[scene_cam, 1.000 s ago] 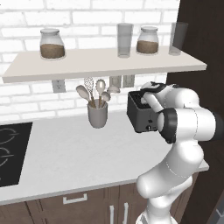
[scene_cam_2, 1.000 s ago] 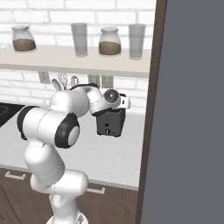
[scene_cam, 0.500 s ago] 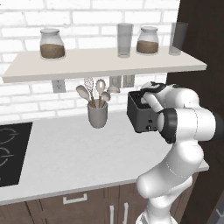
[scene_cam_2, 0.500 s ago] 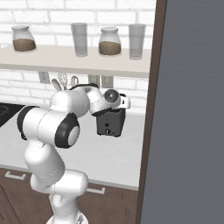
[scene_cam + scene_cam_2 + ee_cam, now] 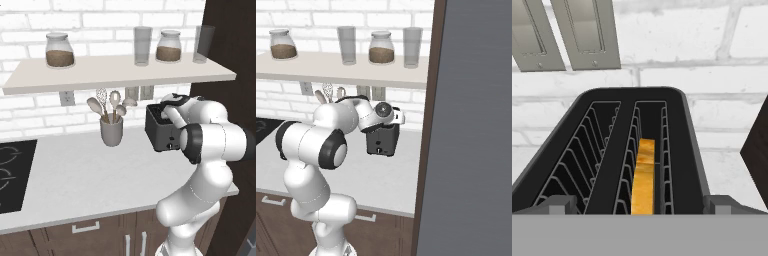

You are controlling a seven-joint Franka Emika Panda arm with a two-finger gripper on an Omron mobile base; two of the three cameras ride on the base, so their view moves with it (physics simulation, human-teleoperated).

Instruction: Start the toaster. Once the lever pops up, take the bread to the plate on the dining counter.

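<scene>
Worktop (image 5: 75, 175) of pale grey speckled stone runs along the white brick wall, with dark wood drawers (image 5: 85, 235) below it and a black hob (image 5: 12, 175) at its left end. Above it a long pale shelf (image 5: 115, 72) carries two jars with brown contents (image 5: 59, 50) (image 5: 169, 46) and two clear glasses (image 5: 142, 46) (image 5: 204, 44). A tall dark panel (image 5: 471, 125) closes the scene on the right.

Toward the right end of the worktop, near the wall, stands the toaster (image 5: 159, 132), a small dark box with two slots. Left of it, well apart, a grey utensil cup (image 5: 111, 131) holds spoons and a whisk. On the wall behind, two grey outlet plates (image 5: 564, 32) sit just above the toaster.

The arm bends over the toaster, and the gripper (image 5: 639, 204) hangs just above its near edge, looking down into the slots. Its two finger tips (image 5: 557, 204) stand spread as wide as they go, one at each near corner of the toaster top, with nothing between them.

The bread (image 5: 643, 180) stands on edge in the right-hand slot, sunk low between the wire guides, only its yellow-brown crust showing. The left-hand slot holds nothing.
</scene>
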